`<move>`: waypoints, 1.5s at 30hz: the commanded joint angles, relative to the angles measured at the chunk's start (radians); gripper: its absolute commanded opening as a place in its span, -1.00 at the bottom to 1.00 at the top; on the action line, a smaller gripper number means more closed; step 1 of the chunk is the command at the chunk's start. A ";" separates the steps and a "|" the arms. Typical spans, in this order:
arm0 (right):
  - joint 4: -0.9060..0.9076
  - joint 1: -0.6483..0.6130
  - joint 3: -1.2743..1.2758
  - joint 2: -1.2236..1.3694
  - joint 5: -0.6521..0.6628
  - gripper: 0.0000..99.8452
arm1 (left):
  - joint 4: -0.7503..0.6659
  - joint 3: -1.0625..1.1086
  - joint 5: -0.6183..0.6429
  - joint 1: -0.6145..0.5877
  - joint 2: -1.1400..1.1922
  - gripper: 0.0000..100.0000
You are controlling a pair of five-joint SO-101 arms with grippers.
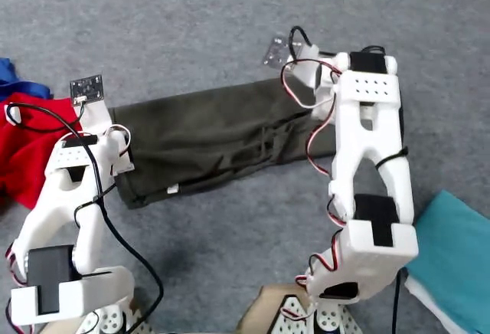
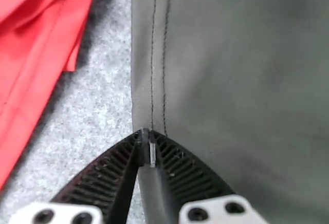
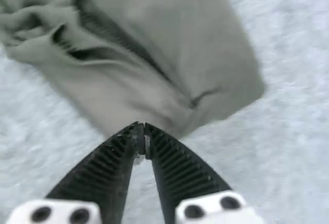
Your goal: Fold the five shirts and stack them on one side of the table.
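Left wrist view: left tool (image 2: pixel 146 141) pinches olive shirt (image 2: pixel 231 70)

Grey table (image 1: pixel 191 35) — olive shirt (image 1: pixel 207 131), red shirt (image 1: pixel 31 154).

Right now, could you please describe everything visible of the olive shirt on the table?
The olive shirt is soft, matte cloth, folded into a long band lying flat and slanted across the grey table. A double row of dark stitching runs along one end's hem; the other end is creased. The left gripper appears to pinch the hemmed end, the right gripper is empty near the creased end. A strip of table separates it from the red shirt.
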 commanded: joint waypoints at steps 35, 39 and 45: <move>0.120 -0.010 -0.383 0.153 -0.397 -0.99 | -0.009 -0.032 0.002 0.011 -0.004 -0.96; 0.118 0.015 -0.332 0.168 -0.394 -0.99 | -0.009 -0.031 0.002 0.011 -0.004 -0.96; -0.003 0.019 -0.219 0.251 -0.468 -0.99 | -0.005 -0.029 0.002 0.012 -0.010 -0.96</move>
